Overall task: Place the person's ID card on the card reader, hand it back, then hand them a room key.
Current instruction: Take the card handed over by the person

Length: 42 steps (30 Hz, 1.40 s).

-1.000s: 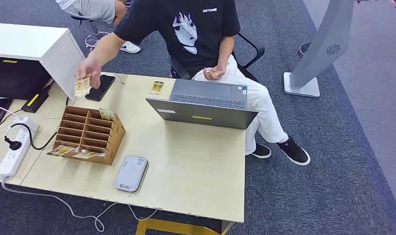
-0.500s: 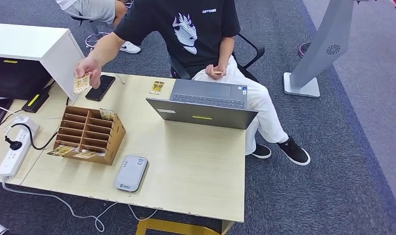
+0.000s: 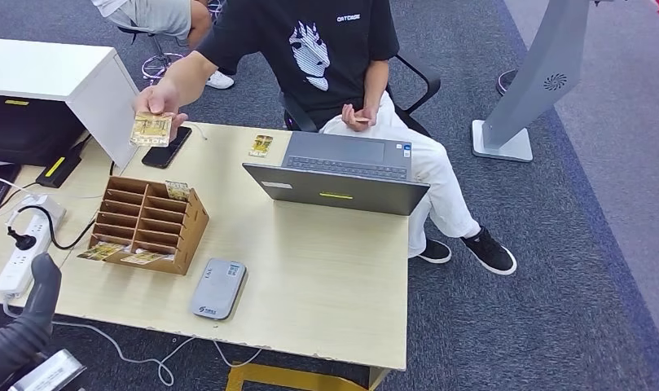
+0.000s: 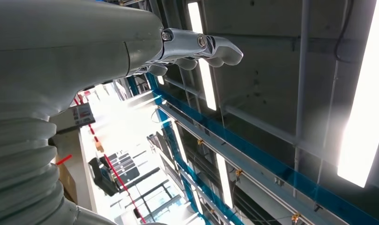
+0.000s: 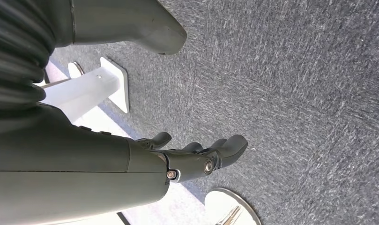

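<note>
Across the desk, the person's hand [image 3: 157, 102] is holding out the ID card [image 3: 151, 129], so you are starting the pickup. Your left hand [image 3: 41, 289] is rising empty, fingers apart; your right hand [image 5: 196, 157] is hanging loose, holding nothing. Next, reach over the wooden card rack [image 3: 217, 288] and pinch that card.

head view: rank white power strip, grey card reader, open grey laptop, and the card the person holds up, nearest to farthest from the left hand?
From the left hand, at the table's near left corner:
1. White power strip, on the table's left edge, just beside the hand.
2. Flat grey card reader, near the table's front edge, to the right.
3. Yellowish card in the person's hand, above the far edge.
4. Open grey laptop, far right side.
</note>
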Tool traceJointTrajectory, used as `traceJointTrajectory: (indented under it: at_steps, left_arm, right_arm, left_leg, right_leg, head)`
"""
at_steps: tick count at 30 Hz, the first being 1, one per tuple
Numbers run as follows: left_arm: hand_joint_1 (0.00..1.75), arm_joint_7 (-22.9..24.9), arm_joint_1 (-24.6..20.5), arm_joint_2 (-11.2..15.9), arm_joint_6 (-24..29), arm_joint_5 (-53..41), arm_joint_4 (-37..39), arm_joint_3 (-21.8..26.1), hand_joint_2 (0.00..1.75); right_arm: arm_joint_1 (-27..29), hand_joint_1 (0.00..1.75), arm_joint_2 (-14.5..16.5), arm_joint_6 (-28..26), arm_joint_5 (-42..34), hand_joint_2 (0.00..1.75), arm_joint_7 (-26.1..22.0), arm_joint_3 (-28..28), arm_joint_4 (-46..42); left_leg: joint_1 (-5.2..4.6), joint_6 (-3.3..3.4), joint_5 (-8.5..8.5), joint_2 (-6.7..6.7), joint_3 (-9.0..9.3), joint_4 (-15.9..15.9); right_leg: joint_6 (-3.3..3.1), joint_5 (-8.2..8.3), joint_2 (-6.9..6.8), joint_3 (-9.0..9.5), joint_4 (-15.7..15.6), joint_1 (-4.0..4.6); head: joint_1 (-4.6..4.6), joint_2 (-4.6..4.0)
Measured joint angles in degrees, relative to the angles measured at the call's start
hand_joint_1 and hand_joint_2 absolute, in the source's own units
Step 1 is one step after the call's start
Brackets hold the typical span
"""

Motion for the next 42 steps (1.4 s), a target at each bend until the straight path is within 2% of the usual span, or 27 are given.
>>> traceJointTrajectory:
  at_steps: [17, 21, 29, 35, 42]
  left_arm:
    - [0.0, 0.0, -0.26, 0.07, 0.0, -0.8, 1.68, -0.39, 1.75]
    - [0.0, 0.02, -5.63, 0.89, -0.01, -6.65, 12.76, -0.69, 1.75]
    - [0.0, 0.17, -15.11, 1.06, -0.06, -21.62, 26.04, -1.18, 1.75]
    - [0.0, 0.17, -20.33, 0.44, -0.02, -28.65, 29.99, -1.51, 1.75]
    - [0.0, 0.17, -23.19, -0.08, 0.0, -30.11, 31.71, -1.73, 1.75]
  right_arm:
    - [-0.1, 0.0, 0.0, 0.1, 0.13, 1.75, 0.04, 0.07, 0.0]
    - [-0.91, 0.0, 0.0, 0.58, 0.99, 1.75, 0.32, 0.58, 0.0]
    - [-2.35, 0.0, -0.01, 2.17, 2.39, 1.75, 0.86, 2.27, -0.03]
    - [-2.86, 0.0, -0.02, 3.22, 2.82, 1.75, 1.24, 3.73, -0.07]
    - [-2.82, 0.0, -0.08, 3.16, 2.04, 1.75, 1.01, 3.93, -0.09]
  left_leg:
    - [0.0, 0.0, 0.0, 0.0, 0.0, 0.0]
    - [0.0, 0.0, 0.05, 0.01, 0.02, 0.01]
    - [-0.01, 0.07, 0.13, 0.07, 0.01, 0.03]
    - [-0.01, 0.07, 0.12, 0.18, 0.0, 0.05]
    - [-0.01, 0.07, 0.12, 0.19, -0.01, 0.05]
  right_leg:
    - [0.0, 0.0, 0.0, -0.01, 0.0, 0.0]
    - [-0.02, 0.04, 0.01, -0.01, 0.0, 0.0]
    - [-0.03, 0.13, 0.09, -0.02, 0.01, 0.0]
    - [-0.05, 0.17, 0.19, -0.08, 0.01, -0.01]
    - [-0.05, 0.17, 0.2, -0.1, 0.01, 0.0]
  head:
    - [0.01, 0.01]
    - [0.01, 0.01]
    - [0.02, 0.01]
    - [0.02, 0.0]
    - [0.02, 0.01]
